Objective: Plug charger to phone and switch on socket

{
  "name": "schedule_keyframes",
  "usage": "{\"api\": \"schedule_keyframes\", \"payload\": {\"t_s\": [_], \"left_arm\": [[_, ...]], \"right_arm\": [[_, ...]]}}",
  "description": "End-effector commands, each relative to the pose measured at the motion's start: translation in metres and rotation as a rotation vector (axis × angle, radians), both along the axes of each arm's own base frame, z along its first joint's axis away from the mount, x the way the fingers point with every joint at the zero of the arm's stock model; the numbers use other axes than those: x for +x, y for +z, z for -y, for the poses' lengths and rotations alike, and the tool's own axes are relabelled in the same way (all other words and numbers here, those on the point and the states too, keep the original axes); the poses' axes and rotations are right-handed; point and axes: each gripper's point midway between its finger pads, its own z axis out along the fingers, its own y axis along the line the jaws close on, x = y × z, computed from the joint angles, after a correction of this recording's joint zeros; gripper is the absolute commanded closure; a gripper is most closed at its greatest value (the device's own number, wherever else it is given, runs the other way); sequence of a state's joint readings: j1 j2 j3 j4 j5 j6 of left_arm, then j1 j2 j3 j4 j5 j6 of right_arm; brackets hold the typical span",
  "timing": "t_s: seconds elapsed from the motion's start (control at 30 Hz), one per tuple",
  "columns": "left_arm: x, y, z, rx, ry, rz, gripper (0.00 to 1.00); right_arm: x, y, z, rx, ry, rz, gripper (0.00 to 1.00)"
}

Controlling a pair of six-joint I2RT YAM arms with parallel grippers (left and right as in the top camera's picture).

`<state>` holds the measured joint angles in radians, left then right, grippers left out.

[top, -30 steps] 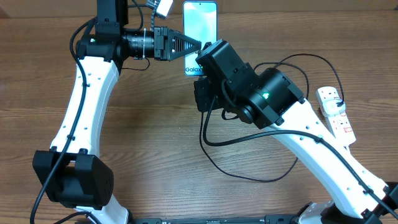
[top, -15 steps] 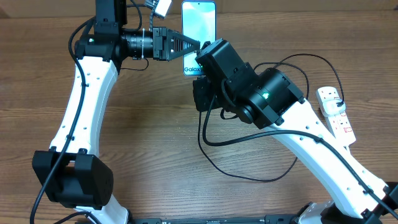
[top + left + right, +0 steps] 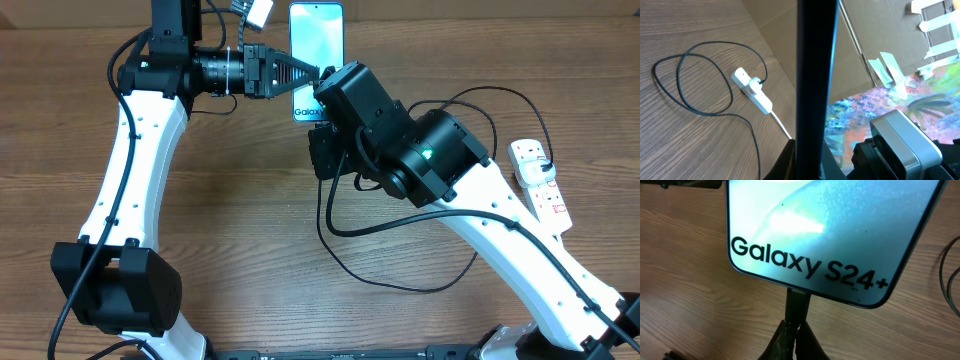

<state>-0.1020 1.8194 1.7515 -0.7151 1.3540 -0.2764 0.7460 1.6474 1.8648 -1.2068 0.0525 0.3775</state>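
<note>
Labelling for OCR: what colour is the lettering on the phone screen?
Black lettering on the pale blue phone; clearest in the right wrist view.

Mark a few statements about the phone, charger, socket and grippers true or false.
1. The phone faces screen up. True.
2. The socket touches the phone. False: it lies well apart, by the right arm.
3. The right gripper pinches the charger connector at the phone's lettered end. True.
4. The left gripper is open, clear of the phone. False: it is shut on the phone's edge.
</note>
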Motion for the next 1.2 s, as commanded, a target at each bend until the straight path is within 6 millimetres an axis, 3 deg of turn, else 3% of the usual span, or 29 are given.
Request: {"api": "schedule_keyframes", "payload": {"t_s": [0.0, 0.37, 0.53, 0.77, 0.93, 1.07, 1.17], "left_arm": [[-0.015, 0.022, 0.004, -0.044, -0.057, 0.057, 0.96], [-0.015, 0.022, 0.004, -0.044, -0.057, 0.053, 0.96], [-0.015, 0.022, 0.004, -0.041, -0.054, 0.054, 0.96], [-0.002, 0.009, 0.002, 0.033, 0.021, 0.056, 0.96], [0.010, -0.016, -0.006, 0.154, 0.122, -0.004, 0.96], [0.005, -0.036, -0.008, 0.209, 0.110, -0.029, 0.96], [0.000, -0.057, -0.009, 0.267, 0.096, -0.055, 0.96]], "right_arm": [[0.018, 0.024, 0.011, -0.017, -0.031, 0.122, 0.96], [0.022, 0.028, 0.009, -0.002, -0.036, 0.144, 0.95], [0.022, 0.028, 0.009, -0.003, -0.036, 0.142, 0.88], [0.015, 0.024, 0.014, -0.012, -0.048, 0.109, 0.67], [0.013, 0.031, 0.025, 0.014, -0.116, 0.080, 0.44], [0.017, 0.045, 0.047, 0.029, -0.190, 0.068, 0.19], [0.026, 0.052, 0.075, 0.049, -0.304, 0.043, 0.11]]}}
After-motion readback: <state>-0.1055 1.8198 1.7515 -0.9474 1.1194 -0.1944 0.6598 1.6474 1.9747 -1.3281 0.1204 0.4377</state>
